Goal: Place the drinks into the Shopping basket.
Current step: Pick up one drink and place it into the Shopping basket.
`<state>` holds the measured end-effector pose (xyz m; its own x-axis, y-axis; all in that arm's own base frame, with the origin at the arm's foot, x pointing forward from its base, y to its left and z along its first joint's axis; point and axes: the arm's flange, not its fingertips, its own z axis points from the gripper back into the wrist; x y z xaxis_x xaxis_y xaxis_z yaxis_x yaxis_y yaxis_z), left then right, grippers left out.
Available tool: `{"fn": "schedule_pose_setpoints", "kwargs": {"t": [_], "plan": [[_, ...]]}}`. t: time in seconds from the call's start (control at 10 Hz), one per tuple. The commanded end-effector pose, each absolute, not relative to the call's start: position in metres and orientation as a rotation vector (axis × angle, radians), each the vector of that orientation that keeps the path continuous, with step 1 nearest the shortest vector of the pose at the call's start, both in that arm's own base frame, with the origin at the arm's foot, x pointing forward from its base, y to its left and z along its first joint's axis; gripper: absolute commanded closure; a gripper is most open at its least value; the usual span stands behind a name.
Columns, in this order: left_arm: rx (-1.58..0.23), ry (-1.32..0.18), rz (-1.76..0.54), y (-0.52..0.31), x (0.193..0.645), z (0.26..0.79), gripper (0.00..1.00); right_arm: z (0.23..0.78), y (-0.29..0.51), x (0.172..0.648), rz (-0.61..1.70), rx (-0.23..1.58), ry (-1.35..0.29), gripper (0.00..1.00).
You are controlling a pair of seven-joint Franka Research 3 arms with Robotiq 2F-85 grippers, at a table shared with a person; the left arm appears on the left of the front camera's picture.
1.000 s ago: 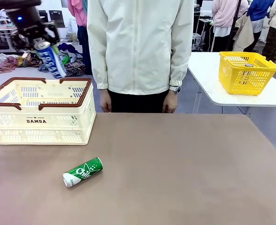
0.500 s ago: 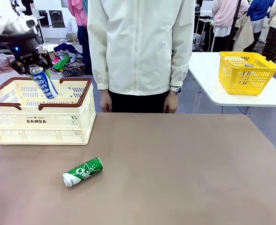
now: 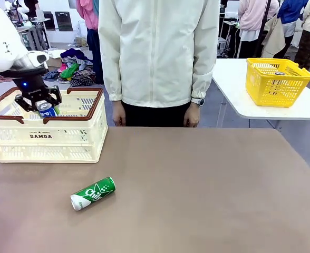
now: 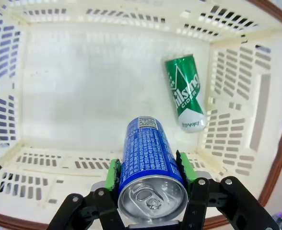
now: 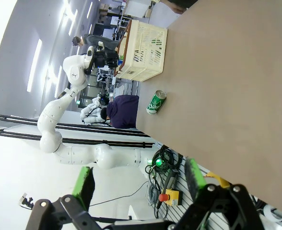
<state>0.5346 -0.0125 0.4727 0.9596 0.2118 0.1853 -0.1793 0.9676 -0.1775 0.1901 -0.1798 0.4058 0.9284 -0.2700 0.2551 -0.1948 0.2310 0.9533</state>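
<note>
Where the left gripper (image 4: 149, 168) is seen from its own wrist, the blue can (image 4: 148, 148) is clamped between its 2 green pads (image 4: 113, 173), 1 on each side of the body just below the silver top. That top, with its pull tab, faces the camera. The can is held inside the Shopping basket (image 4: 237, 120), its far end pointing down at the white floor; whether that end touches the floor cannot be told. A green can (image 4: 186, 93) is seen lying on its side on the basket floor, close beside a slotted wall and apart from the blue can.

In the front view the left gripper (image 3: 43, 104) is sunk between the brown rims of the Shopping basket (image 3: 44, 138). Only the top of the blue can (image 3: 46, 110) is made out there. The rest of it is hidden behind the near wall, as is the basket floor. A second green can (image 3: 93, 193) lies on its side on the brown table (image 3: 207, 200), in front of the basket and well apart from it.

The right gripper (image 5: 140, 186) is held spread wide with nothing between its fingers. In its tilted view the second green can (image 5: 156, 102) and the Shopping basket (image 5: 143, 55) are seen far off. The person (image 3: 157, 52) is cut off at the top edge, with both hands partly hidden behind the table's far edge.
</note>
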Motion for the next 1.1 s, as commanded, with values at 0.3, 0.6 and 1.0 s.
{"fn": "schedule_pose_setpoints", "kwargs": {"t": [0.3,0.6,1.0], "plan": [[-0.112,-0.159,0.171,-0.022,0.546,0.461,1.0,0.412,-0.179,0.192,-0.062,1.36,-0.417,0.0],[-0.097,-0.123,0.164,-0.024,0.555,0.438,1.0,0.412,-0.179,0.192,-0.062,1.36,-0.417,0.0],[-0.095,-0.09,0.161,-0.029,0.571,0.425,1.0,0.412,-0.179,0.192,-0.062,1.36,-0.417,0.0]]}}
